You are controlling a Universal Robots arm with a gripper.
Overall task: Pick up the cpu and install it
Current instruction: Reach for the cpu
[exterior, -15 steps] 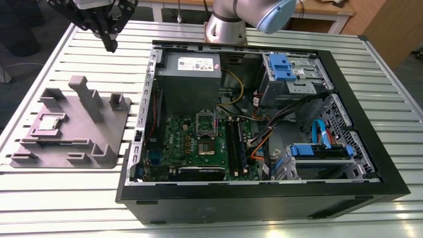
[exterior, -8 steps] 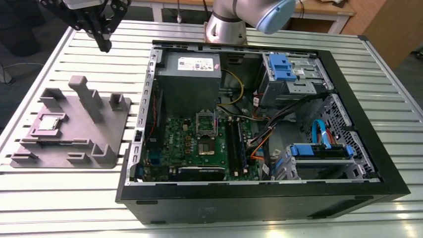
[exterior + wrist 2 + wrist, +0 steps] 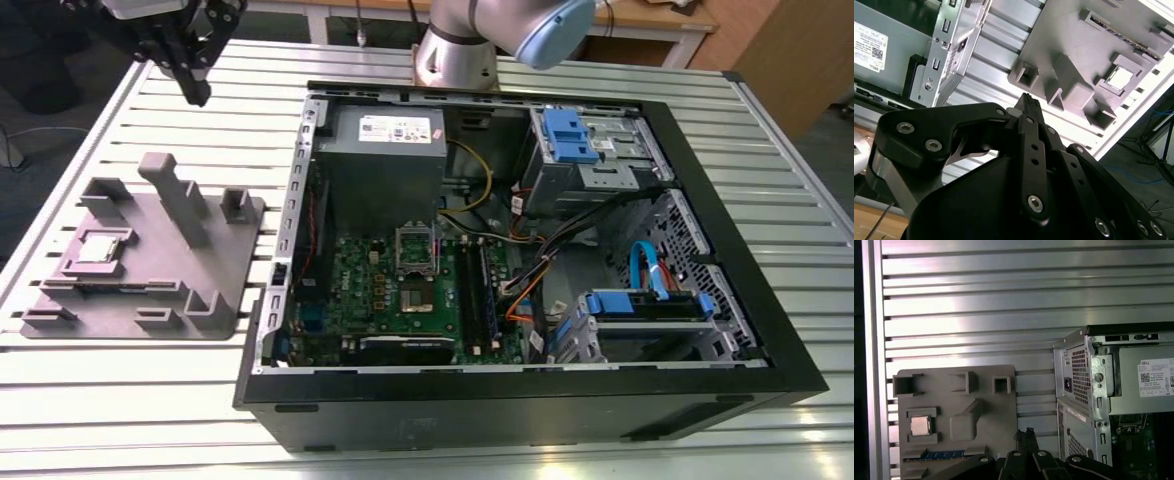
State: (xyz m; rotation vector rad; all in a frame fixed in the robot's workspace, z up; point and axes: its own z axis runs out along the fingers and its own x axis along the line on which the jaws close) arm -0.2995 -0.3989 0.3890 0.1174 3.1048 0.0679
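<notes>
Exterior view: 1 gripper (image 3: 200, 95) hangs over the slatted metal table (image 3: 120, 400), near its far corner on the exterior view's left. The top edge cuts off the gripper's upper part and most of the arm (image 3: 467, 45). The jaws are pressed together and hold nothing; both wrist views show the same.

There is 1 cpu (image 3: 100, 248). It lies flat, silver top up, in a square pocket of 1 grey fixture (image 3: 200, 270) that stands on the table beside 1 open computer case (image 3: 534, 400). The gripper is well apart from the cpu, above the table beyond the fixture's far edge.

Inside the case I count 1 green motherboard (image 3: 387, 300), 1 grey power supply (image 3: 387, 135) and 2 blue drive brackets (image 3: 567, 135). The dark socket (image 3: 416, 255) on the board is hard to make out.

In the first wrist view the cpu (image 3: 920, 426) sits in the fixture (image 3: 979, 390), with 1 blue strip (image 3: 941, 455) in a slot near it; what this strip is, I cannot tell. The fingertips (image 3: 1029, 432) are close together.

In the second wrist view the gripper (image 3: 1027, 100) covers the lower part, and the cpu (image 3: 1119, 77) shows past it.
</notes>
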